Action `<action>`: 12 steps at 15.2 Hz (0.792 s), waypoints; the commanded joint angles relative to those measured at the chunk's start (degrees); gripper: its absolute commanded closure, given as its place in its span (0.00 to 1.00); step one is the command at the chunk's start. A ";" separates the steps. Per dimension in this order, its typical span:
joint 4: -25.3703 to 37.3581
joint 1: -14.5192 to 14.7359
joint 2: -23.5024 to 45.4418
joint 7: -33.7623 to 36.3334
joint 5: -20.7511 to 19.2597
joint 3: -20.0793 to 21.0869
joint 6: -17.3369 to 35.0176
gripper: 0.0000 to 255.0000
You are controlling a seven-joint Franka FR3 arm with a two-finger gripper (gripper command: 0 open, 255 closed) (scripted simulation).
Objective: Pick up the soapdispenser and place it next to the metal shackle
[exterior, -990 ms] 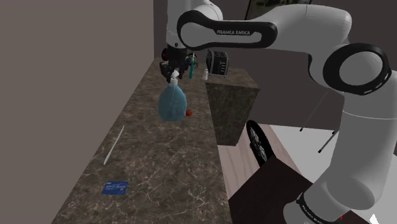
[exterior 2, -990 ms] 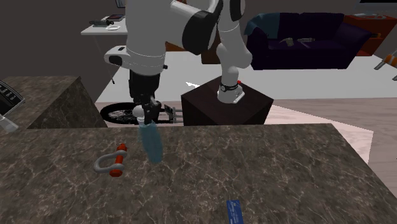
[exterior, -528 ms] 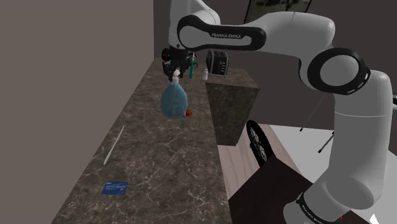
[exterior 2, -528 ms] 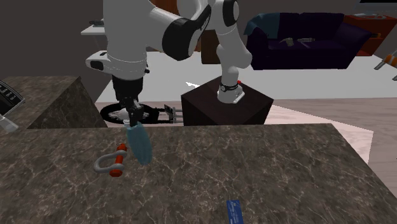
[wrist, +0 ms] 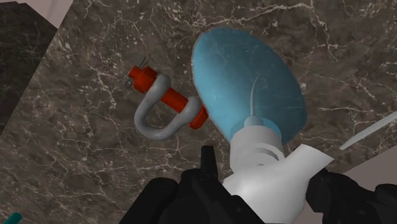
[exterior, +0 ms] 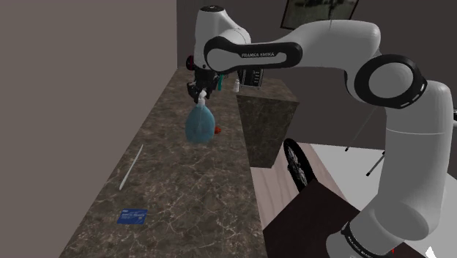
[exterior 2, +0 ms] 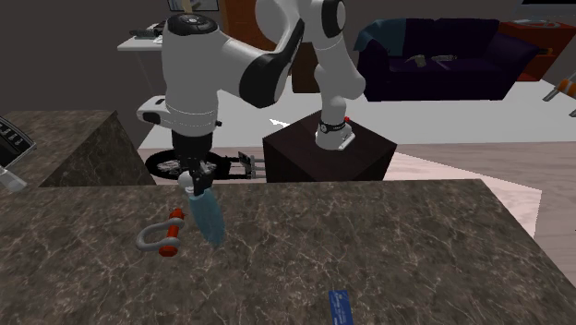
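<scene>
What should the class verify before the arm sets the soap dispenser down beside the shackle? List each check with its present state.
1. Grip: the fingers of the black gripper are shut on the white pump of the pale blue teardrop-shaped soap dispenser: ok.
2. Dispenser upright: it hangs tilted in the second exterior view: not ok.
3. Target found: the grey metal shackle with a red pin lies on the dark marbled counter: ok.
4. Landing spot beside the shackle is bare: ok.
5. Gap between the dispenser base and the shackle: cannot tell.
6. The small blue card lies well away: ok.
</scene>
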 commanded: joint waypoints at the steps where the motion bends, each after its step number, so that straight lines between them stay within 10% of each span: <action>1: -1.24 -0.21 0.16 0.32 -0.23 -0.13 1.42 1.00; 12: -6.24 -0.63 1.15 2.19 -1.51 -0.75 7.03 1.00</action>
